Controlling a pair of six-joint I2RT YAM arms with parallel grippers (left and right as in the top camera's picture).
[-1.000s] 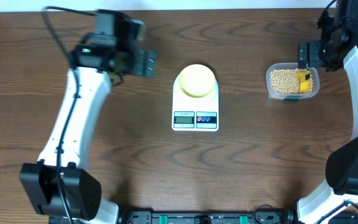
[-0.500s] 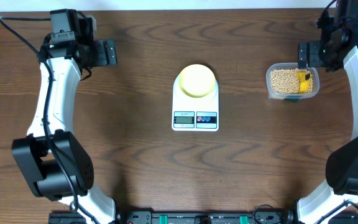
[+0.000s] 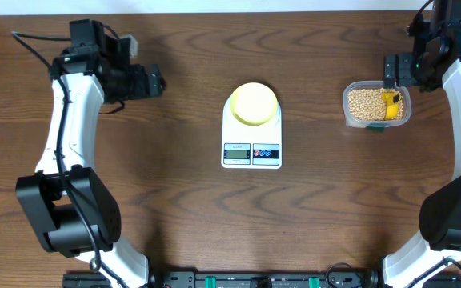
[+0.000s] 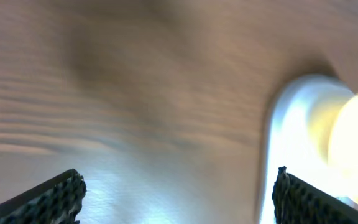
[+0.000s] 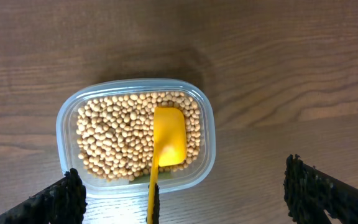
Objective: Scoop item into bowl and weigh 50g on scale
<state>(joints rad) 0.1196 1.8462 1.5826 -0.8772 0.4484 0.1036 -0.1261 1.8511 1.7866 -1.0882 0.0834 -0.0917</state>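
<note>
Right wrist view, beans in clear tub, below spread right hand

One each — scale, bowl, tub, scoop.

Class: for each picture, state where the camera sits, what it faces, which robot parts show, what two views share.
Overhead: above table, looking down on scale, bowl, tub; both arms show.
Left wrist: faces scale, blurred; open left gripper shows.
Right wrist: looks down into tub, beans, scoop; open right gripper shows.
Shared: tub in overhead and right wrist.
</note>
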